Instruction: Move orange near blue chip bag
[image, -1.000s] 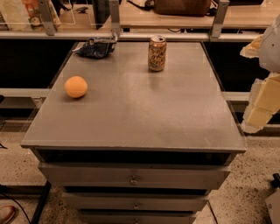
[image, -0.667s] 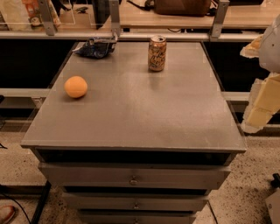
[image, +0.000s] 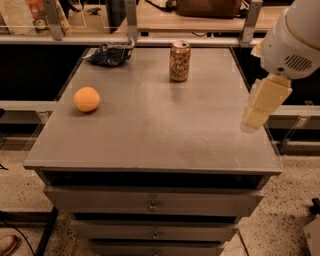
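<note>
The orange (image: 86, 99) sits on the left side of the grey cabinet top (image: 150, 125). The blue chip bag (image: 107, 54) lies flat at the far left corner, behind the orange and apart from it. My gripper (image: 254, 114) hangs from the white arm (image: 294, 37) over the right edge of the top, far from both the orange and the bag. It holds nothing that I can see.
A gold-tan drink can (image: 179, 61) stands upright at the back centre, to the right of the bag. Drawers (image: 152, 205) run below the front edge. A railing and shelf with clutter (image: 150, 20) stand behind the cabinet.
My arm and gripper have moved left, from beside the cabinet to over its right edge. The orange, bag and can have not moved.
</note>
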